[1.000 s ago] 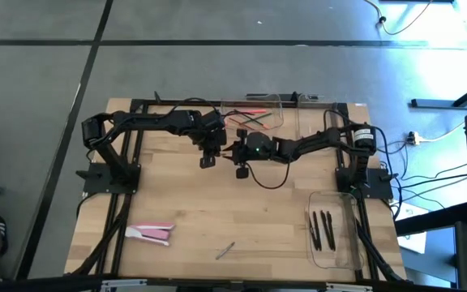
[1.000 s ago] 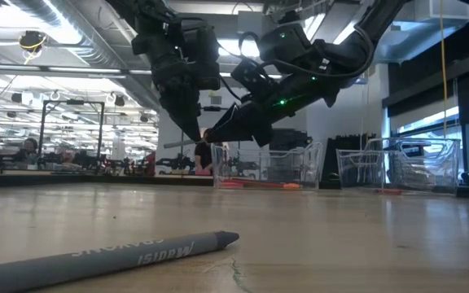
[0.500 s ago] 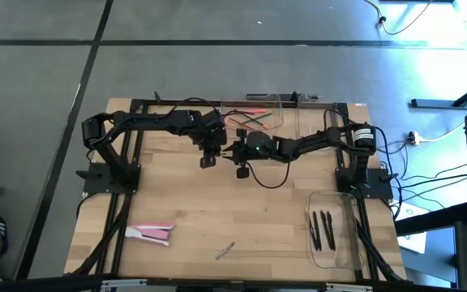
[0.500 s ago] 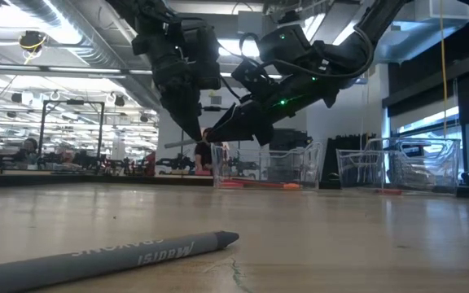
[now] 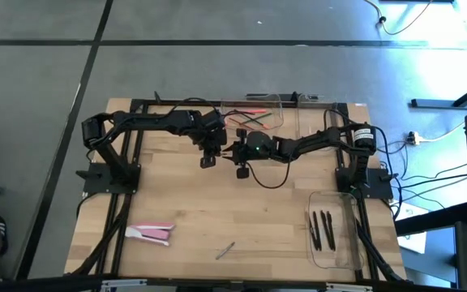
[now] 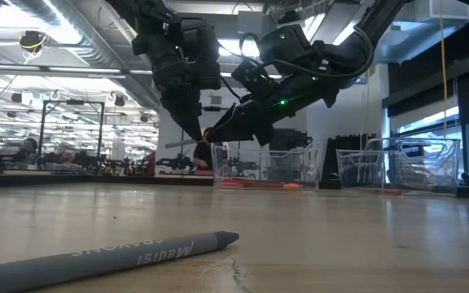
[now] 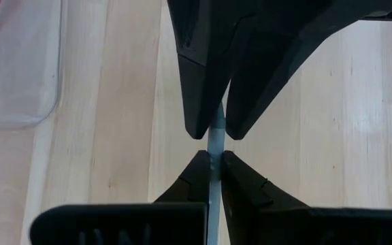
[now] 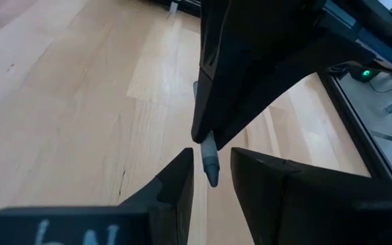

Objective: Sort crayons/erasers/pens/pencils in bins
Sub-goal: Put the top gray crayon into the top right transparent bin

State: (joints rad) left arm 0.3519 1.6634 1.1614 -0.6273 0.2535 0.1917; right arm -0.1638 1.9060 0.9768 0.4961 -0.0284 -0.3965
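Nothing has moved: left gripper (image 7: 211, 160) pinches a grey crayon (image 7: 214, 178) mid-air above centre, right gripper part open around its tip, while pens fill one of the bins (image 5: 349, 255), erasers (image 5: 149, 234) and a second crayon (image 6: 112, 253) unsorted

Crowded just in front of the back bin (image 5: 254, 114): left gripper (image 5: 214, 148) and right gripper (image 5: 235, 152) tip to tip above the table (image 5: 242, 215), with no way between. Open wood from there toward the near edge. Near that edge, far from the back bin: pink erasers (image 5: 150, 234), a grey crayon (image 6: 112, 254), and the right-hand bin (image 5: 333, 231) of dark pens.
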